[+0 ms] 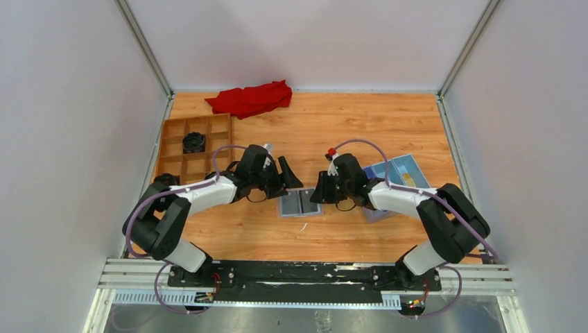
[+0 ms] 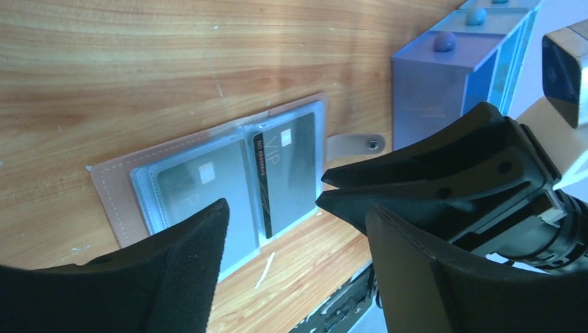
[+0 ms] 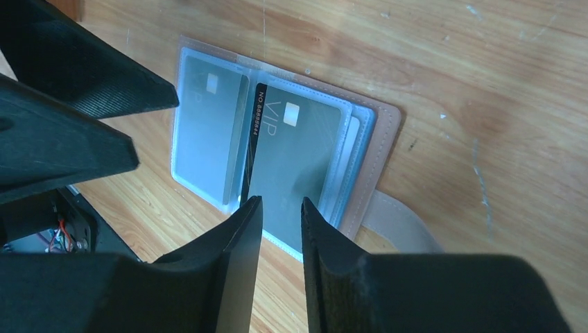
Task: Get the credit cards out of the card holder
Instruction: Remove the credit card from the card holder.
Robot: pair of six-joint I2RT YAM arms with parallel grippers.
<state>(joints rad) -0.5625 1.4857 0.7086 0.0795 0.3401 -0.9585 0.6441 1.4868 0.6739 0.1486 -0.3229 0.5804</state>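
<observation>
The card holder (image 1: 300,202) lies open and flat on the wooden table between both grippers, its tan border (image 2: 111,201) (image 3: 385,149) around pale blue sleeves. A grey credit card (image 2: 184,191) (image 3: 208,132) sits in the left sleeve. A dark-edged card marked VIP (image 2: 288,166) (image 3: 298,152) sits in the right sleeve. My left gripper (image 1: 288,177) (image 2: 297,208) hangs open, wide, over the holder's far edge. My right gripper (image 1: 320,189) (image 3: 281,202) hovers over the VIP card's near end, jaws a narrow gap apart, with nothing between them.
A blue compartment box (image 1: 399,177) (image 2: 451,76) stands right of the holder. A brown compartment tray (image 1: 172,161) with a black object (image 1: 195,142) sits at the left, a red cloth (image 1: 249,98) at the back. A white scrap (image 2: 265,269) lies near the holder.
</observation>
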